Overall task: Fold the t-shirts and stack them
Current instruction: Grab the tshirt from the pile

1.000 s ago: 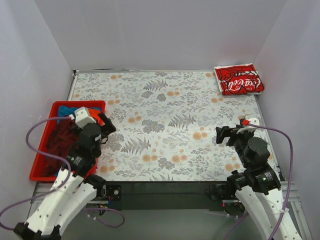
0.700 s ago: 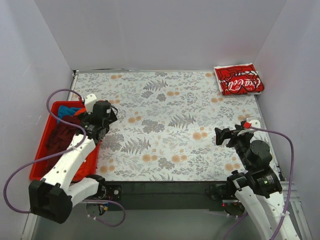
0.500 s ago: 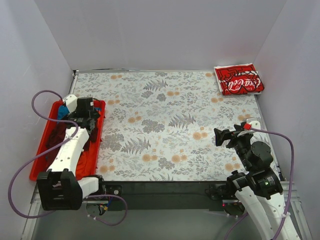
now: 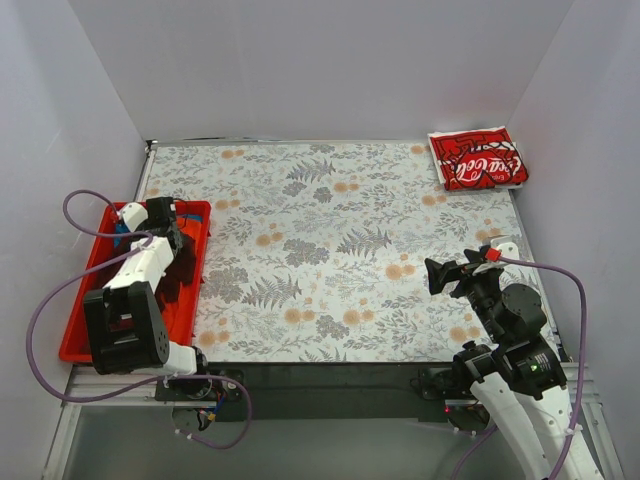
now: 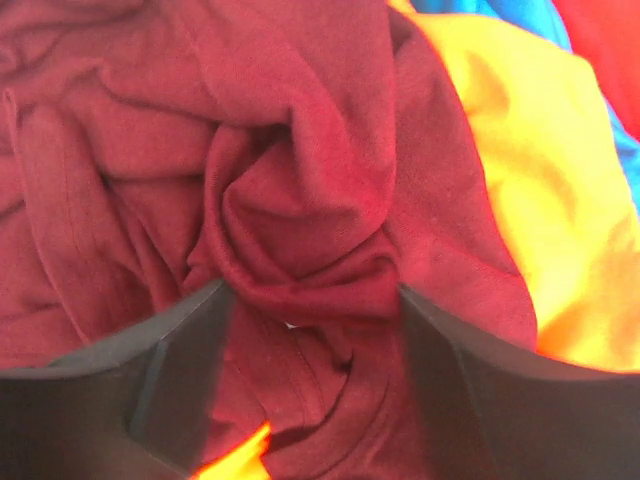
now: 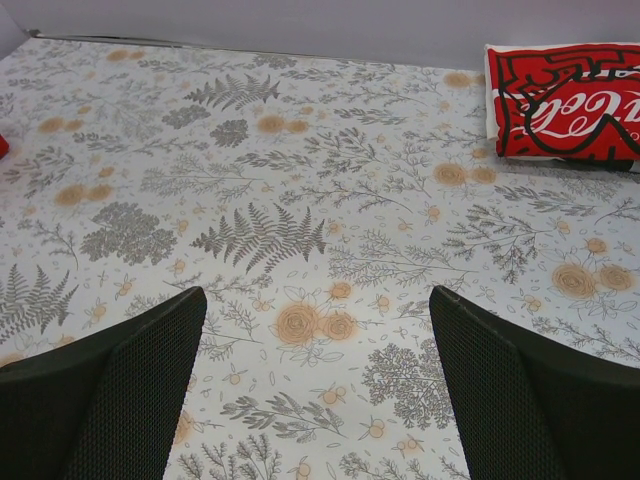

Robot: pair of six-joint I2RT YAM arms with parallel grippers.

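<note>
Maroon t-shirt between left fingers shows only from the wrist.

From above, the left hand is hidden under its own wrist in the red bin. Up close, the maroon shirt overruns 3 edges, the orange shirt runs off the right, and the blue shirt is a corner sliver. Whether the blurred fingers pinch the maroon fold cannot be told. The Coca-Cola shirt is cut by the right wrist view's edge.
</note>
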